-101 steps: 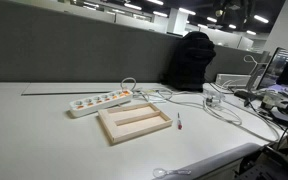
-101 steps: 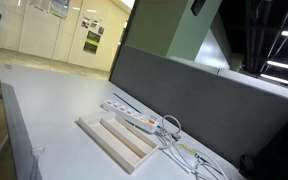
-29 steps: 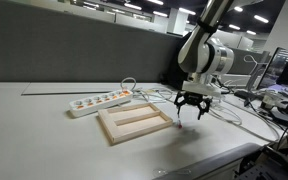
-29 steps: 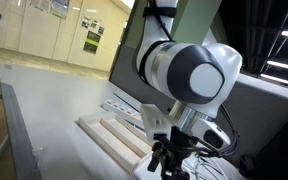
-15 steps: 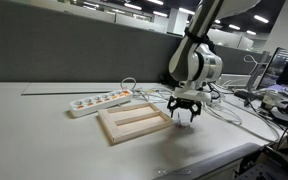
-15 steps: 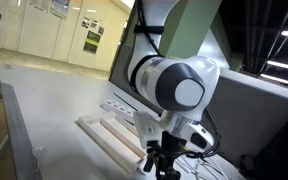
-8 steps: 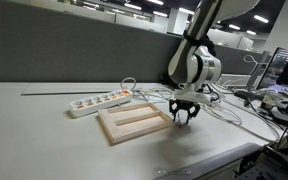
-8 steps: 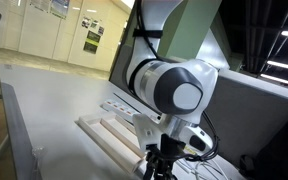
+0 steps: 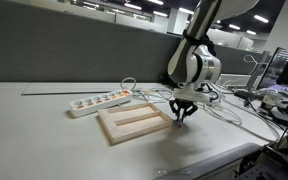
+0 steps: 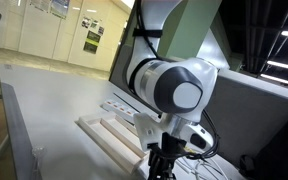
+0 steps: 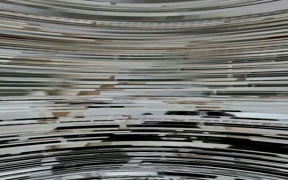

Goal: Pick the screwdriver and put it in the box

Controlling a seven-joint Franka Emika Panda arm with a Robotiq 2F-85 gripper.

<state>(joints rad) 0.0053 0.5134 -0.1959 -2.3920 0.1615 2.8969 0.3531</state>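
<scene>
Grasp step: gripper [image 9: 181, 116] is set low just beside the box [image 9: 134, 121], screwdriver partly seen, grip cannot be told; lifting over the rim is called for next.

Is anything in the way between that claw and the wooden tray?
Nothing visible does. The claw sits low beside one end of the tray; only its raised rim lies between. The screwdriver itself is partly hidden from view.
</scene>
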